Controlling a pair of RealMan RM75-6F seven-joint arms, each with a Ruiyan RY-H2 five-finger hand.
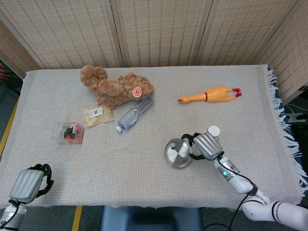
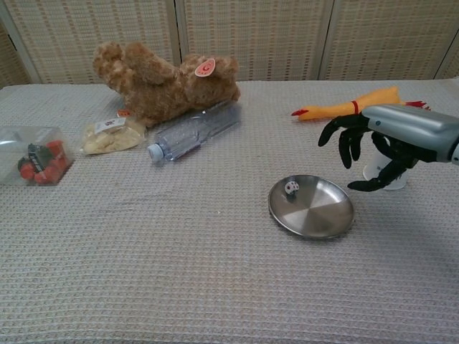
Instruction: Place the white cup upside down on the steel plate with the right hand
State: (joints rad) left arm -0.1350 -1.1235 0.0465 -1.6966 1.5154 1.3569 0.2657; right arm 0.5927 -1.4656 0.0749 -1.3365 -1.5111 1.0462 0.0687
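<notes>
The steel plate lies on the cloth near the table's front right. A small white die rests inside it near its far left rim. My right hand hovers over the plate's right edge with its fingers spread, holding nothing. The white cup stands on the cloth just behind and to the right of that hand, partly hidden by it in the chest view. My left hand hangs at the front left table edge with its fingers curled in on nothing.
A brown teddy bear, a clear bottle, a snack bag and a clear box of red items lie at the back left. A rubber chicken lies behind the cup. The fringed table edge runs along the right.
</notes>
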